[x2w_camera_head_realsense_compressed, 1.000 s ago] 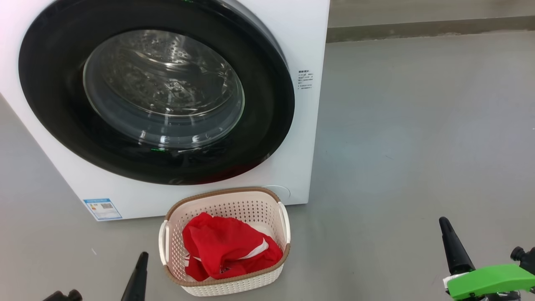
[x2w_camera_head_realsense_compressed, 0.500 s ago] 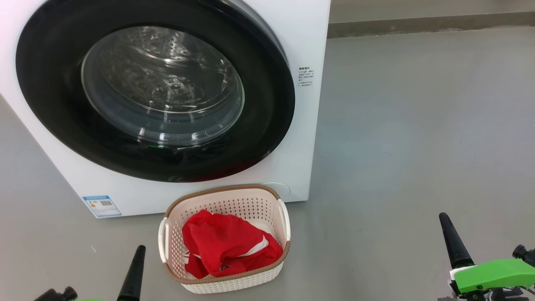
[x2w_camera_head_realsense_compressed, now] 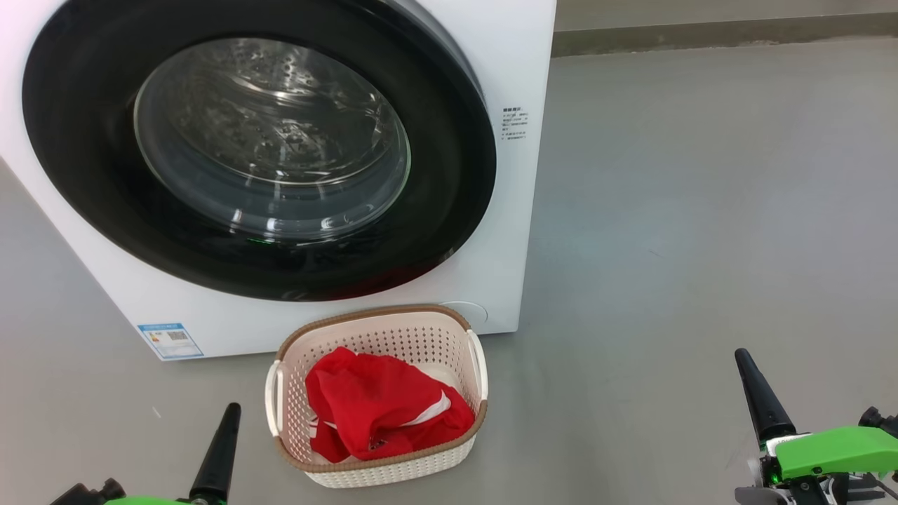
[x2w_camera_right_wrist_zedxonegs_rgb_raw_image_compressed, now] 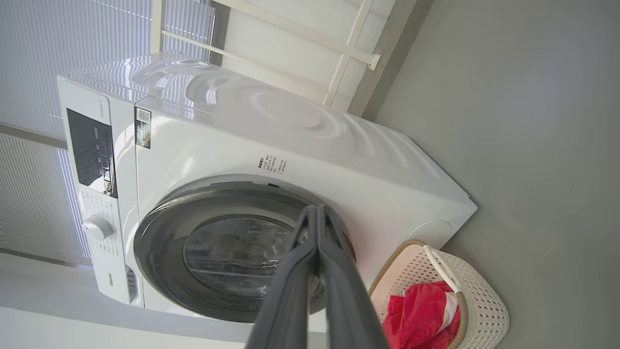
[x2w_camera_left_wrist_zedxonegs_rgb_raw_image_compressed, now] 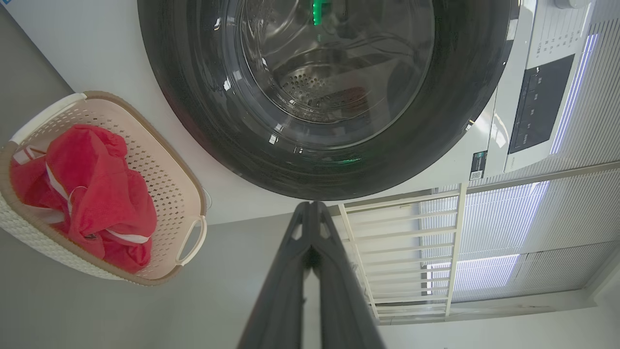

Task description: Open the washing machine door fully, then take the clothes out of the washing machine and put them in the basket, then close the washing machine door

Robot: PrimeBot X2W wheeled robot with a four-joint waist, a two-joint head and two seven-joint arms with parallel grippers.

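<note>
Nearest, at the bottom of the head view, the left gripper (x2w_camera_head_realsense_compressed: 229, 415) points up from the lower left. Its two dark fingers are pressed together on nothing, and the left wrist view shows the tips meeting. The right gripper (x2w_camera_head_realsense_compressed: 744, 361) rises at the lower right from a green housing (x2w_camera_head_realsense_compressed: 835, 449). It too is closed to a single point and empty, well apart from the basket (x2w_camera_head_realsense_compressed: 382, 342).

The basket stands on the grey floor (x2w_camera_head_realsense_compressed: 701, 210) between the two grippers, nearer the left one, just in front of the lower front of the washing machine (x2w_camera_head_realsense_compressed: 512, 56). The clothes (x2w_camera_head_realsense_compressed: 379, 407) lie heaped inside it, red with a white stripe showing.

Behind the basket, the washing machine door (x2w_camera_head_realsense_compressed: 449, 175) lies closed against the white front, and the perforated drum is visible through its glass bowl. A small blue-white label (x2w_camera_head_realsense_compressed: 170, 340) sits at the machine's lower left corner. In the right wrist view, a dark control panel (x2w_camera_right_wrist_zedxonegs_rgb_raw_image_compressed: 92, 155) and a dial (x2w_camera_right_wrist_zedxonegs_rgb_raw_image_compressed: 97, 228) sit on the front above the door.
</note>
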